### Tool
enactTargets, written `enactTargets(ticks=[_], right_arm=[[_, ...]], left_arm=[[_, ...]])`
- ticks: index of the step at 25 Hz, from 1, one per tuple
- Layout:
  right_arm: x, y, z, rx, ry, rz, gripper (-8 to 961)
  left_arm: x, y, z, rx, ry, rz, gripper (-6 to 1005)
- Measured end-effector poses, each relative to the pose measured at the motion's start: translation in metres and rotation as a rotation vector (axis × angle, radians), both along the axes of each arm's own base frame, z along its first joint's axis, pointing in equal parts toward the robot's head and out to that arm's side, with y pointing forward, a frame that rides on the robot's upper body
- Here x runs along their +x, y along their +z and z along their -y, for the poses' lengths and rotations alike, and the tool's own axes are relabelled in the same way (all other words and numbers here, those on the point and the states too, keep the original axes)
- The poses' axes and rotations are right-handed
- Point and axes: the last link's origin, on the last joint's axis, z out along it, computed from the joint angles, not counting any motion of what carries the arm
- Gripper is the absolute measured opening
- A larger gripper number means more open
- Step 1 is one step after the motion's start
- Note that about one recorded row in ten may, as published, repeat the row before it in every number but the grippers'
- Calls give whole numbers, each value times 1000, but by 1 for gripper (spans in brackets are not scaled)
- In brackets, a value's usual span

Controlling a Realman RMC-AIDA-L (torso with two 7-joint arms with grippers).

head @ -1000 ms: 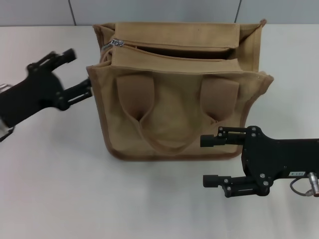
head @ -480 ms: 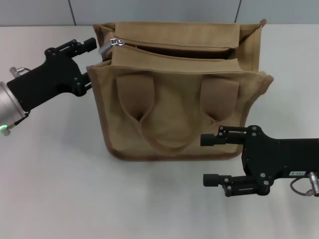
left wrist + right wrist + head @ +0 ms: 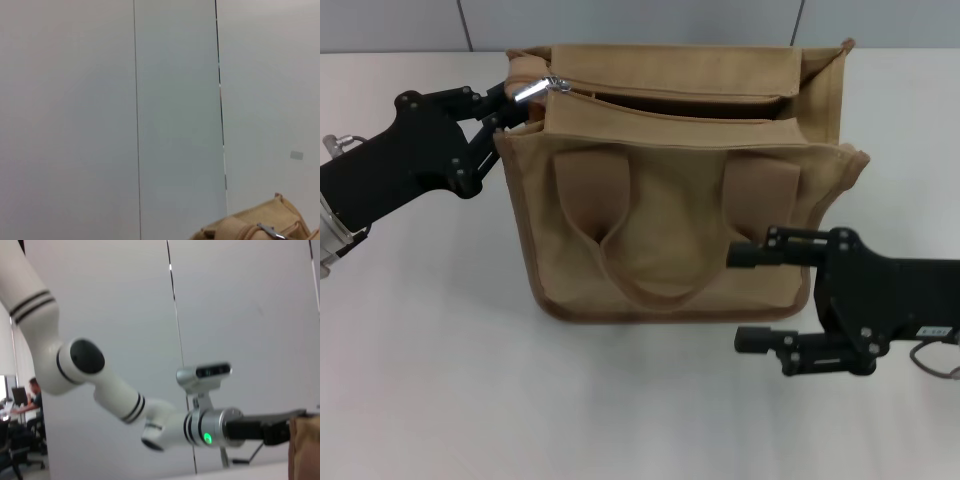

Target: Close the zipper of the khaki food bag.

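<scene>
The khaki food bag (image 3: pixel 670 210) stands upright in the middle of the white table, handles folded against its front. Its zipper (image 3: pixel 620 92) runs across the top and gapes open along most of its length. The silver pull tab (image 3: pixel 530 90) sits at the bag's left end and also shows in the left wrist view (image 3: pixel 270 231). My left gripper (image 3: pixel 498 125) is closing at the bag's top left corner, its upper finger right beside the pull tab. My right gripper (image 3: pixel 752 298) is open at the bag's front lower right corner.
The white table (image 3: pixel 430 350) spreads around the bag, with a grey wall behind it. The right wrist view shows my left arm (image 3: pixel 150 415) reaching to the bag's edge (image 3: pixel 305 445).
My left gripper has moved right and up from beside the bag to its top left corner by the pull tab. My right gripper has shifted slightly right and up.
</scene>
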Motion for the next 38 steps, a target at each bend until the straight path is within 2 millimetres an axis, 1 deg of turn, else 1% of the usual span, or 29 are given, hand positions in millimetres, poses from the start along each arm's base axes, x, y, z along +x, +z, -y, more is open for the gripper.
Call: enactTargets(ticks=[4,5,7,10,15,16,17,20,25,26,27,32,36,38], right_arm=[[-6,7,-4,13,-26,-66,745],[-10,11,-7,-4,-61,-102,745],[-13,13,-10,-19,-78,-119,745],[-24,17,-21,-95,-135,-148,745],[-45,21,-49,-243,-283,-156,744],[-52,19,-60,-279,-340,-146,744],[-52,19,-60,-279,-340,-146,744],[-61,14,-73,-306,-401,-129,745],[-74,0,-88,-326,-445,-61,744],[-79,-7,-90,-329,-445,-32,732],[-79,-7,-90,-329,-445,-32,720],[-92,-18,-97,-328,-433,29,661],[-99,-25,-105,-310,-442,61,613],[-101,-27,-106,-307,-444,68,525]], left_arm=[[4,3,0,12,-19,24,75],[6,5,0,18,-30,39,32],[7,6,1,21,-38,47,29],[12,8,2,17,-68,64,25],[23,8,-2,-27,-78,113,26],[28,10,-7,-51,-74,135,26],[28,10,-7,-51,-74,135,27],[33,11,-12,-69,-68,144,28],[34,11,-12,-74,-65,153,30],[33,11,-10,-73,-66,156,30],[33,11,-10,-73,-66,156,31],[33,10,-10,-73,-69,155,33],[37,7,-11,-82,-80,162,35],[38,7,-11,-84,-82,165,35]])
